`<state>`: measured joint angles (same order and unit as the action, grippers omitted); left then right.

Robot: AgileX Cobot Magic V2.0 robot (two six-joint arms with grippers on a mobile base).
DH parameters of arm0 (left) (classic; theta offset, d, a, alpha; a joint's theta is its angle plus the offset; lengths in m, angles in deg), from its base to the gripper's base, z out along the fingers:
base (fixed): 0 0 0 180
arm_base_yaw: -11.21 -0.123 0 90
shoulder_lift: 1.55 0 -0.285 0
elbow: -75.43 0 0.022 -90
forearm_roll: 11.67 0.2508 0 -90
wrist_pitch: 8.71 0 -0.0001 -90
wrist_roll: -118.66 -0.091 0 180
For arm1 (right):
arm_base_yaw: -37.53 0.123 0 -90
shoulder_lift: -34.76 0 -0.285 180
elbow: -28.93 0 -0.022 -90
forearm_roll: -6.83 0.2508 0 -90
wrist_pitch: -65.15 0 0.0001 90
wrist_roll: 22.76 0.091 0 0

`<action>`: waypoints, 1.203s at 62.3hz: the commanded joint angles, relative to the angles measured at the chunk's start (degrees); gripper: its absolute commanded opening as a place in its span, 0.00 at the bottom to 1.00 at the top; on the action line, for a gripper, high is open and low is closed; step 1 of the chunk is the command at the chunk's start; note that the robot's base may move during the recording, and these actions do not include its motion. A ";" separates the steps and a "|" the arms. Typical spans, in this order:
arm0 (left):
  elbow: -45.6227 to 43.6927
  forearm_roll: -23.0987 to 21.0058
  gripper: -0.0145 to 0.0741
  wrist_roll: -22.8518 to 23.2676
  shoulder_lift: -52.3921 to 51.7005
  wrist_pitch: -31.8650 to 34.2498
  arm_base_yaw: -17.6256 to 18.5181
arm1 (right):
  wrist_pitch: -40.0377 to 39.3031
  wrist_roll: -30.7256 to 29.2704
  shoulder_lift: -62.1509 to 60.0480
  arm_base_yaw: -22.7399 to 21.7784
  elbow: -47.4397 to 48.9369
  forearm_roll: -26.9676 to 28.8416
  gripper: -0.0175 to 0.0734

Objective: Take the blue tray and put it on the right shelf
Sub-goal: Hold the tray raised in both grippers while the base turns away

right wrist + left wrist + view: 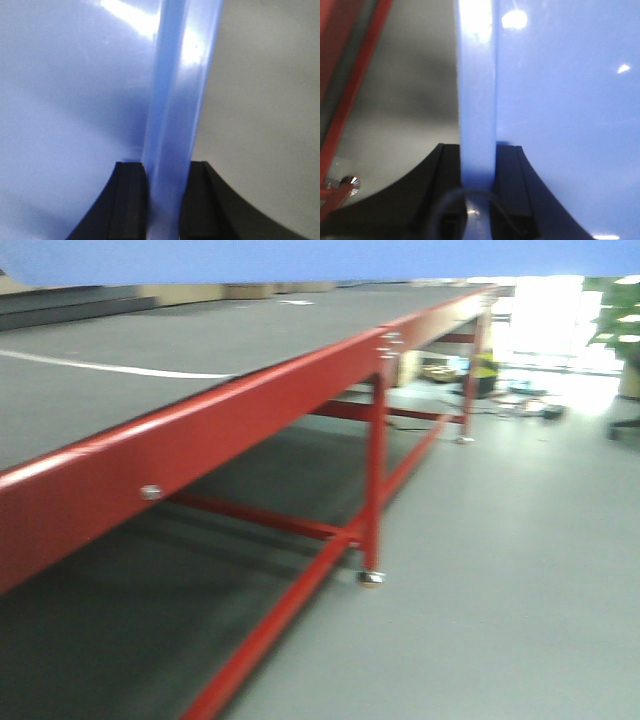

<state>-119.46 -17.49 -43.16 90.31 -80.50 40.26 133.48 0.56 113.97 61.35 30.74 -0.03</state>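
The blue tray (300, 258) fills the top strip of the front view, held up off any surface. In the left wrist view my left gripper (477, 172) is shut on the tray's left rim (477, 90), with the tray's floor (565, 125) spreading to the right. My right gripper (167, 180) is shut on the tray's right rim (177, 100), and the tray's floor (70, 100) lies to the left in the right wrist view. The right shelf is out of view.
A long red-framed table (200, 420) with a dark grey top runs along the left, its legs (374, 470) standing on the grey floor (500, 560). Far back are cables and clutter (520, 395) and a green plant (620, 325). A red leg with a foot (347, 185) shows under the left wrist.
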 commanded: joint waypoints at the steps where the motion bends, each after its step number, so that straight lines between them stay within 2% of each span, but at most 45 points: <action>1: -1.82 -0.10 0.11 -0.50 -1.79 -4.92 0.37 | -2.28 -1.79 -1.72 0.09 1.71 -1.83 0.25; 75: -1.82 -0.10 0.11 -0.50 -1.79 -4.92 0.37 | -2.28 -1.79 -1.72 0.09 1.71 -1.83 0.25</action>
<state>-119.46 -17.72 -43.16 90.31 -80.63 40.26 133.75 0.56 113.76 61.35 30.74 -0.03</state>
